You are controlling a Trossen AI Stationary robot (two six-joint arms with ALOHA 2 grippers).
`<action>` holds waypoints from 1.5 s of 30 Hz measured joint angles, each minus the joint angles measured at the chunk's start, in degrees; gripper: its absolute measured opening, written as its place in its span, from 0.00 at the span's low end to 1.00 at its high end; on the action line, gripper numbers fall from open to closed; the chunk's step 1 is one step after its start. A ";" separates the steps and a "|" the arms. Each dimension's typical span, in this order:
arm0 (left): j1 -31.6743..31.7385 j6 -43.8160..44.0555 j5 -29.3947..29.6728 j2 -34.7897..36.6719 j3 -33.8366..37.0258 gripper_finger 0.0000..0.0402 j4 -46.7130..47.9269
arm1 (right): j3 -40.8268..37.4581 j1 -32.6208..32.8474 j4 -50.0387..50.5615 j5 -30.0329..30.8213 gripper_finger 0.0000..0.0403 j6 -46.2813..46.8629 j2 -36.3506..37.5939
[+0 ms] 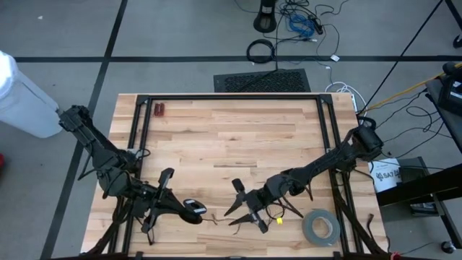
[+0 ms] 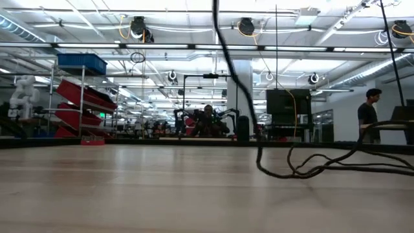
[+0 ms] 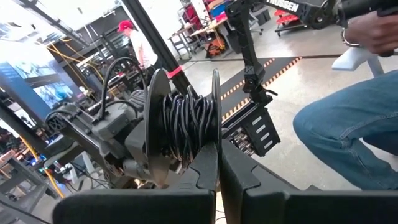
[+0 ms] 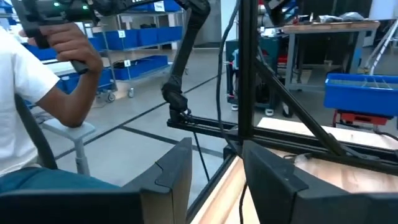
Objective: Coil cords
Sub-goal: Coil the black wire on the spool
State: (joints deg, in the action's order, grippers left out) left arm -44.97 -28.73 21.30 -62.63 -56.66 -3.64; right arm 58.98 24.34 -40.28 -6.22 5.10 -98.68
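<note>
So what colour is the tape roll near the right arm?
Grey tape roll, clearest in the high view.

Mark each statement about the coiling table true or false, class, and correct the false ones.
1. The left hand is shut on the cord spool. True.
2. The right hand stands open. True.
3. The grey tape roll lies by the table's far edge. False: it lies at the near edge, beside the right arm.
4. The spool is bare. False: black cord is wound round it.
5. The right hand holds the tape roll. False: it holds nothing.
</note>
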 joint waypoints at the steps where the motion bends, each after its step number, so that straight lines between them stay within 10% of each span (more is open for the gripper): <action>1: 0.00 0.00 0.00 0.00 0.00 0.01 0.10 | 0.41 -0.06 -0.19 -0.19 0.32 -0.01 -0.59; 17: 0.00 1.42 -0.28 -0.02 0.00 0.01 0.05 | 14.80 -0.37 10.87 -1.64 0.32 -6.03 -8.30; 34: -0.04 1.36 -2.63 -0.04 0.00 0.01 -0.84 | 14.83 0.95 32.48 5.99 0.32 -2.09 -0.24; 45: 0.00 1.11 -3.26 -0.04 0.00 0.01 -1.71 | 14.78 -0.21 20.69 2.80 0.32 -1.60 -5.28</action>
State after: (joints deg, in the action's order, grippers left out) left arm -44.97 -27.62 18.04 -62.67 -56.66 -5.34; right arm 73.76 24.13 -19.58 -3.42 3.50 -103.96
